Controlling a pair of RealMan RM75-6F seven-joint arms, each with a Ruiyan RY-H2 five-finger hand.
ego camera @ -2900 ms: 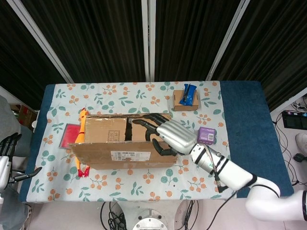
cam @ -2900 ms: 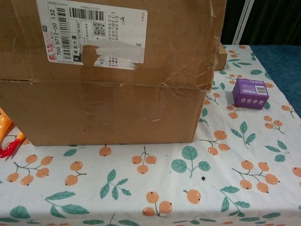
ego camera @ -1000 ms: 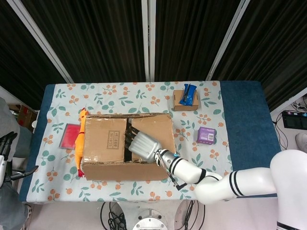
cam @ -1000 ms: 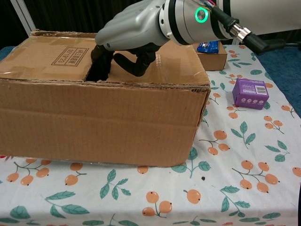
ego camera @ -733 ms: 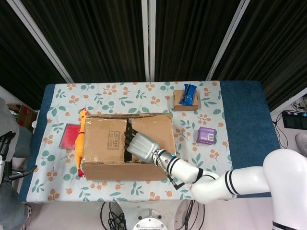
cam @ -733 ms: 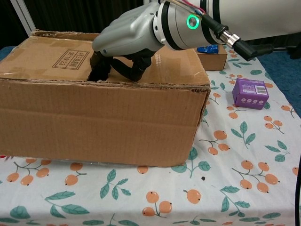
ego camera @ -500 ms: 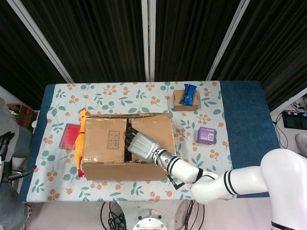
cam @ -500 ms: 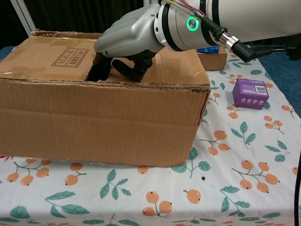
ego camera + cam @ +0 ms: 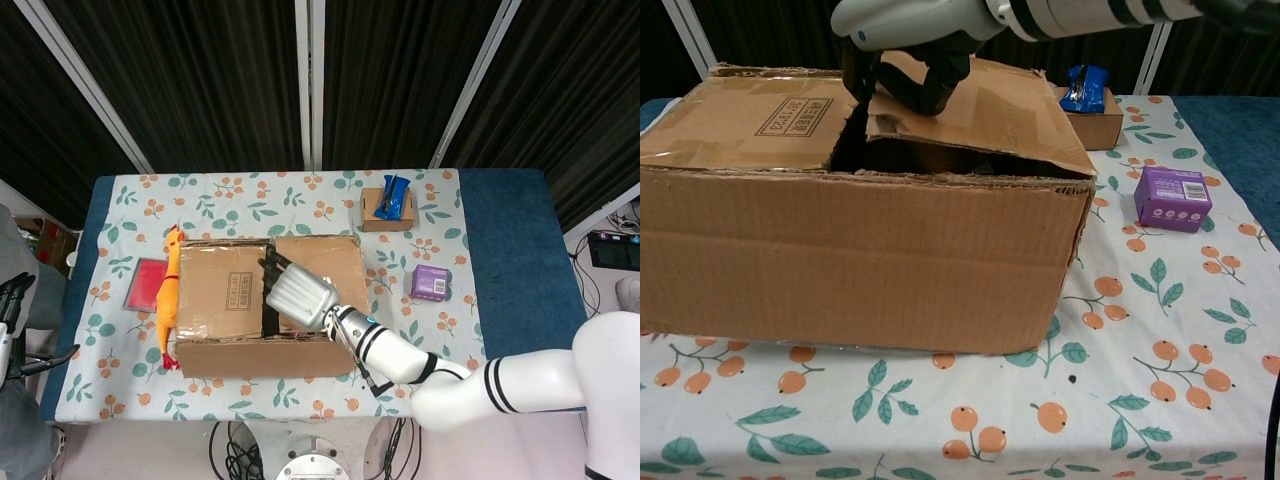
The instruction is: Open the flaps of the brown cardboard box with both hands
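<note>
Here the brown cardboard box (image 9: pixel 860 215) sits on the desk (image 9: pixel 420 190) toward its front-left area, long side along the front edge, and the right hand (image 9: pixel 298 295) has its fingers (image 9: pixel 930 85) hooked under the inner edge of the right top flap (image 9: pixel 985 110), thumb side above, so the hand is clamped on that flap, which stands slightly raised along the centre seam. The left top flap (image 9: pixel 750 120) lies flat and closed. The left hand (image 9: pixel 15 300) hangs off the desk beyond its left edge, fingers apart and holding nothing. To complete the step well, swing the held flap up and outward about its hinge on the box's right edge rather than pulling straight up, which would probably lift or drag the whole box; bring the left hand to the seam edge of the left flap so that both flaps open in opposite directions and the box stays put. The flap edge looks frayed, so a firm, deep grip seems advisable. A printed stamp on the left flap is present but too small to read reliably.
</note>
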